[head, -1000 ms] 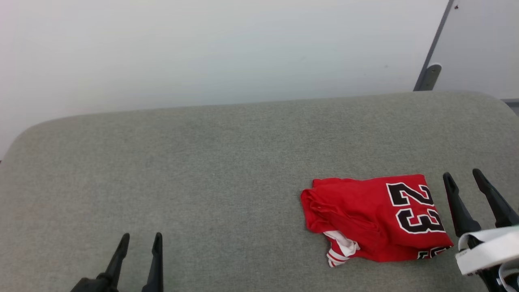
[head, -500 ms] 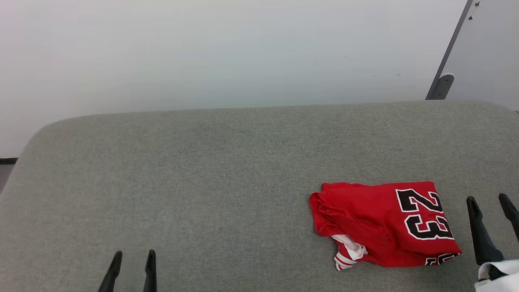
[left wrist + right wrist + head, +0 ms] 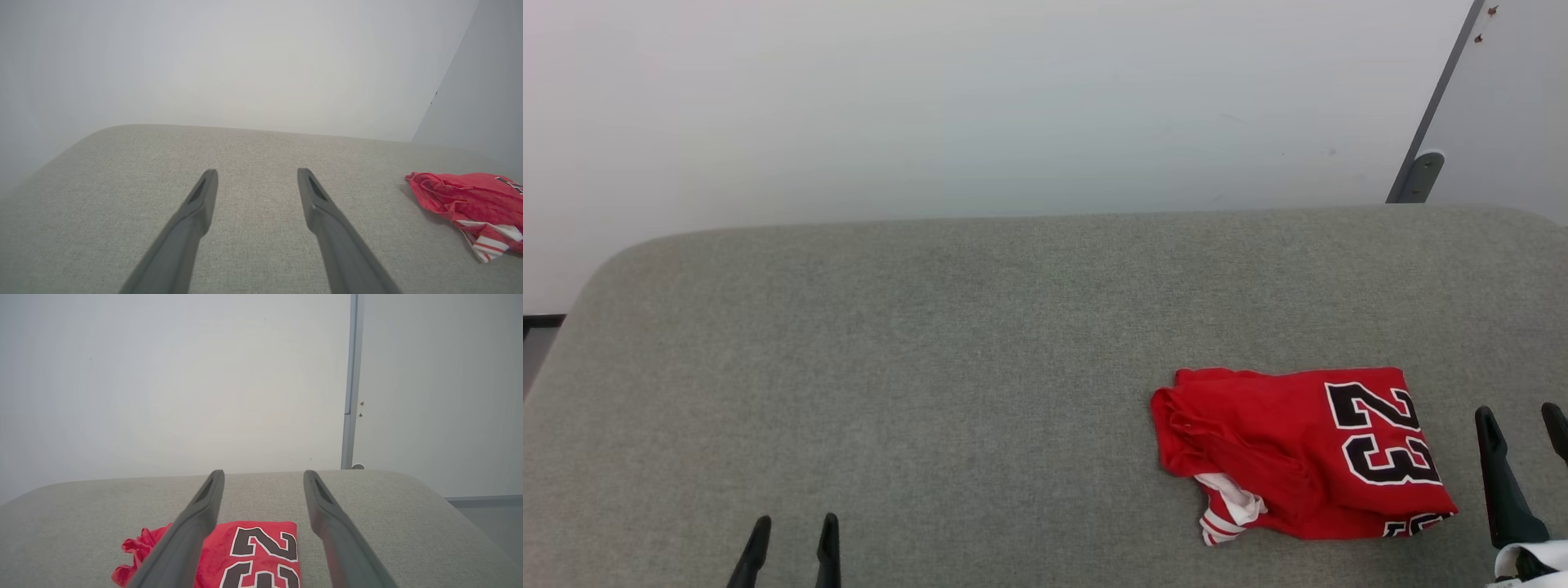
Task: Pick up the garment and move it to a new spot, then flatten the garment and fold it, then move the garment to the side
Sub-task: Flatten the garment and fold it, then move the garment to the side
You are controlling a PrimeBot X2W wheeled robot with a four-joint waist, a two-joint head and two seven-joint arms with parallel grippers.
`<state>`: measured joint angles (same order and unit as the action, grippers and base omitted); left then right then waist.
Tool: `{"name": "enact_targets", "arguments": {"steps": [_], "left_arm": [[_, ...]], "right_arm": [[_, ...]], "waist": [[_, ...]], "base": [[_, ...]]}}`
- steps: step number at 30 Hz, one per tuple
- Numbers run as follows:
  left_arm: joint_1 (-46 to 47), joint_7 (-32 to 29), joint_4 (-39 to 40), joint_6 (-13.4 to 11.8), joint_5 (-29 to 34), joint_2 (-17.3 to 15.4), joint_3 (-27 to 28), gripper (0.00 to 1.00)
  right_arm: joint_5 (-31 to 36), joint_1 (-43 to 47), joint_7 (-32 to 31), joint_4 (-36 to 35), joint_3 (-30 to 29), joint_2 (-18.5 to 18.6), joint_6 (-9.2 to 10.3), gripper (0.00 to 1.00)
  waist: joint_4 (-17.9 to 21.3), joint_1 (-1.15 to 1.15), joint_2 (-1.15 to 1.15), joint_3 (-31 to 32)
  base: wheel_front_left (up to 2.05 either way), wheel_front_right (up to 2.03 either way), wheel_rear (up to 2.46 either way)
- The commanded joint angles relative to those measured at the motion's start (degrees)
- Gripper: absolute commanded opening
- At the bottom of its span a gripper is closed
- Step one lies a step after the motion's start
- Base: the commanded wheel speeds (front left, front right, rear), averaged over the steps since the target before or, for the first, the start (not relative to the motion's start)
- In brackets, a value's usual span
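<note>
The left end effector [image 3: 796, 523] is spread wide and holds nothing; bare gray fabric shows between its two dark fingers in the left wrist view. It sits at the near left of the counter [image 3: 931, 367], well apart from the jersey [image 3: 1290, 453]. The right end effector [image 3: 1519, 412] is also spread wide and empty. It is just beside the jersey's right edge, with a strip of counter showing between them.

The jersey lies folded into a compact red bundle on the right part of the counter, toward the near side. Its black "23" faces up on the end next to the right end effector. A white sleeve with red stripes [image 3: 1229, 510] pokes out at the near left corner, and the left end is bunched.

Bare counter stretches to the left of the jersey and behind it, up to the rounded far edge at the pale wall [image 3: 931, 106].
</note>
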<state>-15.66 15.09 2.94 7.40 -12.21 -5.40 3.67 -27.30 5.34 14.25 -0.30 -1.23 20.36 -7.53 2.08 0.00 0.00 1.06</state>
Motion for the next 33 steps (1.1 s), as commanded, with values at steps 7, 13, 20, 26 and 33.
{"name": "enact_targets", "arguments": {"steps": [7,13,20,26,33], "left_arm": [[0.5,0.04,0.59,0.12,-0.06,-0.08,-0.08,1.0],[0.64,0.04,0.66,0.12,-0.07,0.01,-0.15,1.0],[0.98,0.04,0.55,0.12,-0.14,0.16,-0.29,1.0],[1.53,0.04,0.55,0.12,0.07,0.55,-0.46,1.0],[5.58,0.04,0.47,0.12,0.48,0.83,-2.37,1.0]], "right_arm": [[0.56,0.83,-0.19,-0.75,-0.6,-0.83,0.09,1.0],[0.64,0.93,-0.48,-0.99,-0.76,-1.29,0.09,1.0],[0.84,0.66,-0.99,-1.27,-0.73,-1.47,0.09,1.0],[1.36,-2.12,-3.77,-1.4,1.7,0.69,0.09,1.0],[-0.02,-11.09,-11.93,-0.98,5.43,6.57,0.09,1.0]], "waist": [[-0.09,0.0,0.0,-0.14],[-0.04,0.0,0.0,-0.3],[-0.15,0.0,0.0,-0.48],[-0.28,0.0,0.0,-0.99],[-1.05,0.0,0.0,-5.01]], "base": [[0.0,0.0,0.0],[0.0,0.0,0.0],[0.0,0.0,0.0],[0.0,0.0,0.0],[0.0,0.0,0.0]]}}
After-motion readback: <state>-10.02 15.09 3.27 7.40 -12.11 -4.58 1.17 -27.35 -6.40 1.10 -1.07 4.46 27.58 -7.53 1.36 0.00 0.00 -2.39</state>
